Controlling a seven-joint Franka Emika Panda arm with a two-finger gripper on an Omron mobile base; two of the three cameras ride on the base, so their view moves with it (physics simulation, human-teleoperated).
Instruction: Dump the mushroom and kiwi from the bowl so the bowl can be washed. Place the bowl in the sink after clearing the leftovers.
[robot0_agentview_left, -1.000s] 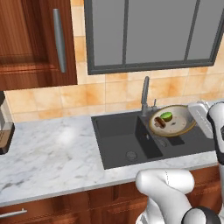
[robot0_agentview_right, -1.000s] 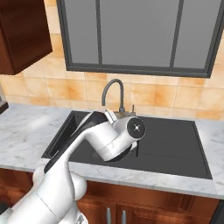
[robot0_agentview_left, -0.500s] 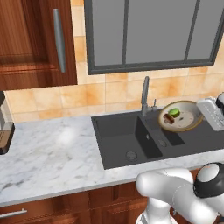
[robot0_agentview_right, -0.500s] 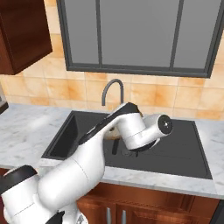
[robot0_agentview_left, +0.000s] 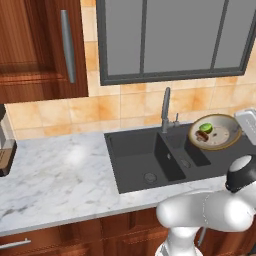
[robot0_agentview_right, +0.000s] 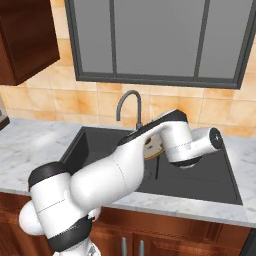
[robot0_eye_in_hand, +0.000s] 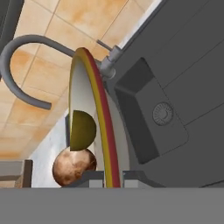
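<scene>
The jaws appear clamped on the rim of the bowl (robot0_eye_in_hand: 98, 127), one dark fingertip either side of its golden-brown edge at the six o'clock edge of the hand view, though the tips are mostly cut off there, so the grip is a judgement. The gripper (robot0_eye_in_hand: 113, 178) sees the bowl edge-on: a thin curved band running from six o'clock up to twelve, hollow side facing nine o'clock. Inside that hollow sit the kiwi (robot0_eye_in_hand: 82, 130), a dull green half-round, and just below it the mushroom (robot0_eye_in_hand: 73, 166), a brown speckled ball, touching or nearly touching it. In the left base view the bowl (robot0_agentview_left: 216, 132) is held roughly level over the right end of the sink (robot0_agentview_left: 135, 160), with the green kiwi (robot0_agentview_left: 206, 128) and the dark mushroom (robot0_agentview_left: 202, 138) resting at its nine o'clock side. The smaller basin lies just beside and below it, towards eight o'clock; the tap (robot0_agentview_left: 165, 107) stands at ten o'clock from the bowl. The robot's own white gripper sits at three o'clock. Judging from this, emptying the bowl calls for a tilt towards its hollow side, so both leftovers slide off the rim farthest from the fingers.
</scene>
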